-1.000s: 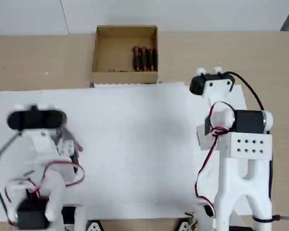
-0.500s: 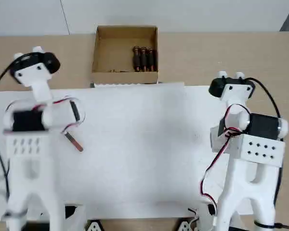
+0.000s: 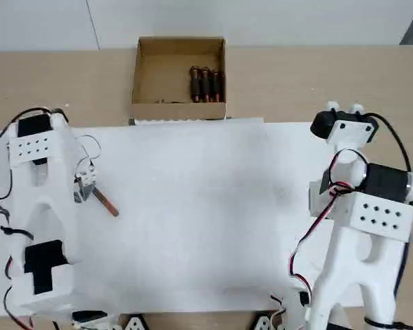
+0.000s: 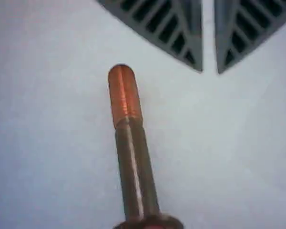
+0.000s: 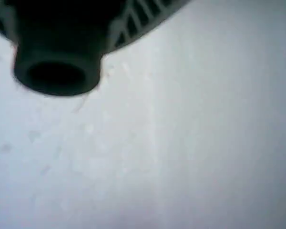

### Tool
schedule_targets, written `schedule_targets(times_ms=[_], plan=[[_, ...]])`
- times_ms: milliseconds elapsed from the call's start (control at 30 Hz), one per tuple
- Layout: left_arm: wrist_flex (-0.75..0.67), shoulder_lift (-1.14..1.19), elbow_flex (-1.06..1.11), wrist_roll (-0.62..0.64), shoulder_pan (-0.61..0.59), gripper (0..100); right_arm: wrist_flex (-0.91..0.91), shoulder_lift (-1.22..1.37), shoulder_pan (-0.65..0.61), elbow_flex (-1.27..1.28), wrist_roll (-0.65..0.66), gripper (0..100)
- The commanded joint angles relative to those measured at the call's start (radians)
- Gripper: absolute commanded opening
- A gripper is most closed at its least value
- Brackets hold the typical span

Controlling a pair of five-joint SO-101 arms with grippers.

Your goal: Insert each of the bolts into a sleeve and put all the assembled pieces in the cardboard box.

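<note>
the bolt (image 3: 106, 204) lies flat and slanted on the left side of the white sheet (image 3: 199, 206), free of any grip. in the left wrist view it has a copper-coloured rounded tip and a thicker, darker shank. the left gripper (image 4: 209, 67) hangs just beside that tip without touching it. its two ribbed fingers (image 4: 174, 24) are parted by a narrow gap with nothing between them. from above, the left arm's white body covers the sheet's left edge, and its wrist overlaps the bolt's head end.

the right gripper (image 5: 109, 24) is clenched on a dark sleeve (image 5: 57, 71), whose hollow open end hangs above the bare sheet. in the high view the right arm stands over the sheet's right edge and hides the sleeve.

the cardboard box (image 3: 181, 110) sits on the wooden table (image 3: 55, 75), touching the sheet's far edge. three assembled pieces (image 3: 205, 82) lie side by side against its right wall, well apart from the bolt.
</note>
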Motion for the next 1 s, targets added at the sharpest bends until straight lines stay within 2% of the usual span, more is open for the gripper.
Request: schedule_targets(times_ms=[0, 267, 400, 967], plan=[[-0.046, 0.003, -0.036, -0.009, -0.006, 1, -0.015, -0.031, 0.008, -0.003, -0.009, 0.3], [-0.095, 0.006, -0.036, -0.011, -0.005, 13, -0.016, -0.03, 0.007, -0.003, -0.009, 0.3], [-0.127, 0.008, -0.031, -0.044, 0.009, 13, -0.038, -0.03, 0.005, 0.008, -0.009, 0.3], [-0.27, 0.19, -0.038, -0.041, 0.026, 12, -0.084, -0.03, 0.002, 0.051, -0.005, 0.3]])
